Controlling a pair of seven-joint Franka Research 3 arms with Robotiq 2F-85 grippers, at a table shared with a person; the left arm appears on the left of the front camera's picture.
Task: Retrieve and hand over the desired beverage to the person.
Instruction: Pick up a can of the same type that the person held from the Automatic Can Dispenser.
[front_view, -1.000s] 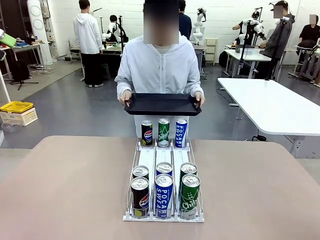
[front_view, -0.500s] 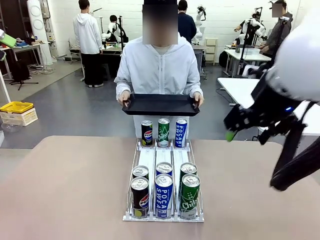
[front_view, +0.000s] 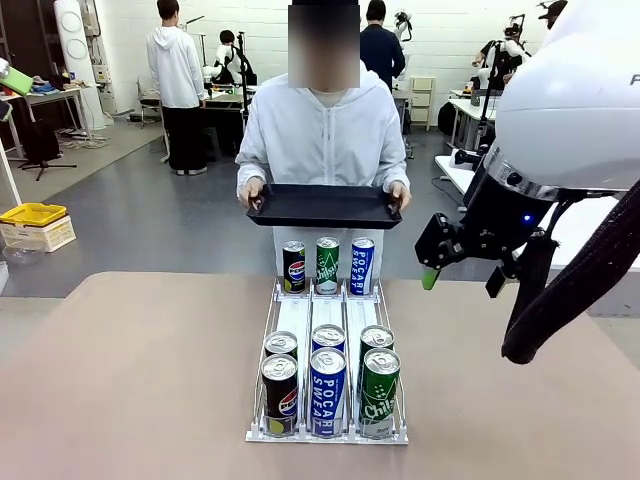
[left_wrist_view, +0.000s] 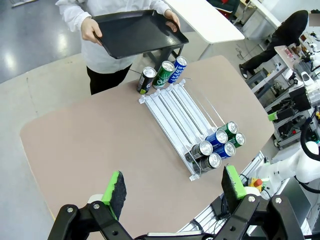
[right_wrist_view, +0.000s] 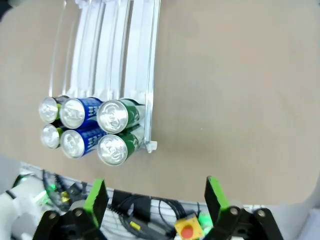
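Black plastic, the tray (front_view: 325, 207) sat level in both hands of the person (front_view: 322, 135) at the far edge of the table (front_view: 130, 370). The cans stood upright in a white rack (front_view: 296, 315) whose lanes ran toward the person: three cans at the far end (front_view: 327, 266), six near (front_view: 328, 378). The left gripper (left_wrist_view: 174, 184) and right gripper (right_wrist_view: 156, 195) hung spread wide, empty.
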